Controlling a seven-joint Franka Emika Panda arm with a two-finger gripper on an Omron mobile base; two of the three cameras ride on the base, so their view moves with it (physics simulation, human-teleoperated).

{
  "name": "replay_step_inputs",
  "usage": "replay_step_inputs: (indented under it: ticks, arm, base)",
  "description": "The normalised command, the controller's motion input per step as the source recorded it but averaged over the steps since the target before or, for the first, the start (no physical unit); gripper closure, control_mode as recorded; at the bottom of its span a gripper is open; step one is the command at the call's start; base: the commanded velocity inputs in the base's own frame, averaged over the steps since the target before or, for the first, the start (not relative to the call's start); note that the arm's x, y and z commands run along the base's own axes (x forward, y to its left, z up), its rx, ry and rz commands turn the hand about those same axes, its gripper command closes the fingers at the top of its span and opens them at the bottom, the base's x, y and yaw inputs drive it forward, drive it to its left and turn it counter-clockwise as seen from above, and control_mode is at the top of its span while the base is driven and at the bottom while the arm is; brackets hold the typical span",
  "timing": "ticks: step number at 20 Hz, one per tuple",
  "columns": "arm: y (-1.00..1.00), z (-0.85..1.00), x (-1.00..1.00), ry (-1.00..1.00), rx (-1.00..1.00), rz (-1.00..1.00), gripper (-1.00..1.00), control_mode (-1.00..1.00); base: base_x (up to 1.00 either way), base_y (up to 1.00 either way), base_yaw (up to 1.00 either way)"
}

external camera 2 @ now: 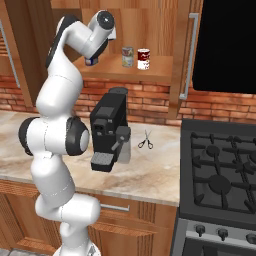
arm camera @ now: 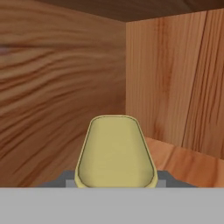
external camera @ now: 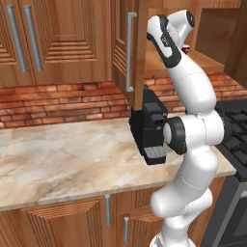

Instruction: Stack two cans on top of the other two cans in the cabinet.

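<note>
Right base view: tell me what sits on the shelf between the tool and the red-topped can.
One pale green can stands there, beside the red-topped can; the tool grips another tin.

Red-topped white can [external camera 2: 143, 59]; pale green can [external camera 2: 127, 56]; reddish-brown cabinet [external camera 2: 150, 75]; red brick wall [external camera: 58, 103]; black coffee machine [external camera 2: 107, 127].

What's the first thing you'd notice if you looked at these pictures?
The big white robot arm reaching up into the open wooden cabinet above the counter. Its claw is shut on a yellowish can inside. Two more cans, one pale green and one red-topped, stand side by side on the shelf, above a black coffee machine.
</note>
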Motion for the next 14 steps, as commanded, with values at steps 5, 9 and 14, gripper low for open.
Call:
replay_step_inputs:
  ticks: [5,9,14]
  arm:
    - [0.0,0.0,0.0,0.0,0.0,0.0,1.0,-1.0]
    - [0.0,0.0,0.0,0.0,0.0,0.0,1.0,-1.0]
    - [0.0,0.0,0.0,0.0,0.0,0.0,1.0,-1.0]
  base:
    - [0.0,0.0,0.0]
    - [0.0,0.0,0.0]
    - [0.0,0.0,0.0]
